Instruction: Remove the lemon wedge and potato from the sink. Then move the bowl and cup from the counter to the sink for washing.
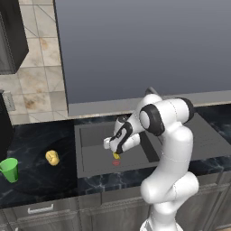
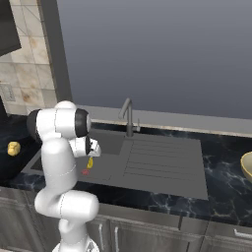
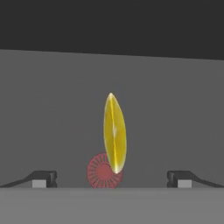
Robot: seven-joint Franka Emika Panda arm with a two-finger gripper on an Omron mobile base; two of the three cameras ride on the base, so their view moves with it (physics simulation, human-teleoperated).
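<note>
Spread pincer [image 3: 112,179] hangs above the lemon wedge [image 3: 114,133] lying by the red drain [image 3: 104,171] in the sink [image 1: 90,155]; the slim, curved wedge could squirt sideways if the fingertips close off-centre

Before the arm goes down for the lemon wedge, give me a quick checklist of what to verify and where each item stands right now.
1. Gripper open: ok, the fingertips stand wide apart.
2. Lemon wedge centred between the fingertips: ok in the hand view.
3. Wedge in the sink, lying by the red drain: ok.
4. Fingers touching the wedge: not ok, they stand clear of it on both sides.
5. Potato out of the sink: ok, it lies on the counter near the cup.
6. Bowl whole position: cannot tell, cut by the picture's edge.
</note>
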